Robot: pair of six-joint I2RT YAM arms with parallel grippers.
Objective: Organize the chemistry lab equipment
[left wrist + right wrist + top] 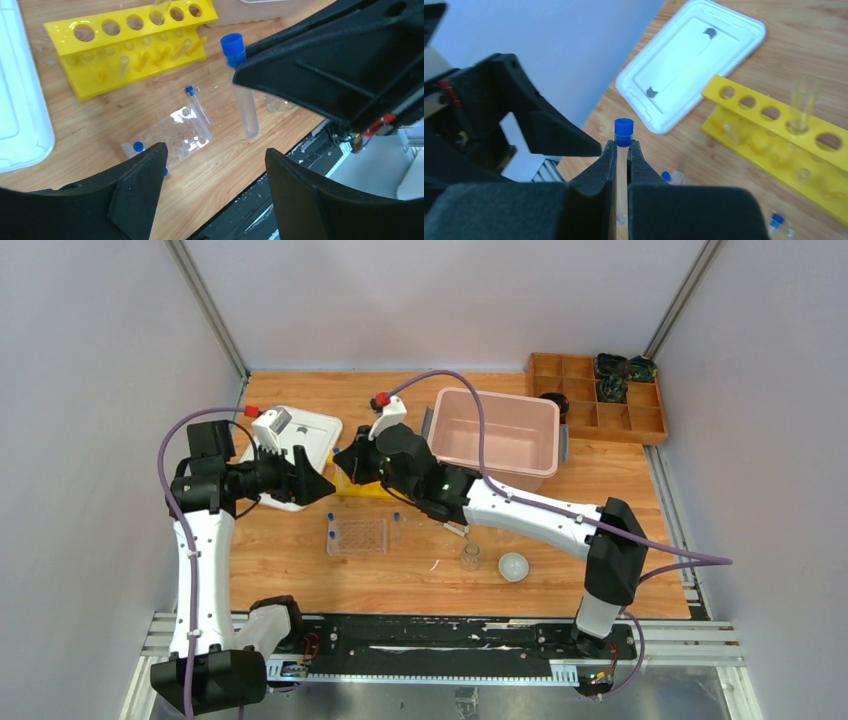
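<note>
**Thin grip on a hanging tube, with a second gripper close by**

The tube (245,105) is off the table, in the air just beside the left end of the yellow rack (145,70). The right gripper (622,150) is clamped on it right under the blue cap, so nearly the whole tube hangs free below the fingers, slightly tilted.

That high, narrow pinch on smooth round plastic looks like the main weak point. A quick turn of the wrist could swing the tube or let it slide down through the fingers.

The left gripper (215,150) faces the tube from the side away from the yellow rack, spread wide with nothing in it. The two grippers are near each other. If this is a hand-over, closing off-centre could knock the tube askew. Letting go before the other gripper has hold would drop it.

If the tube is meant for the yellow rack, the tilt matters. A tip that misses its hole would hit the top plate and could shove the rack, which looks light, or jolt the standing tube (802,102) in it.

A dropped tube would likely land on the near side of the yellow rack, on the clear rack (172,135) or the loose tube (199,104), and scatter them.
</note>
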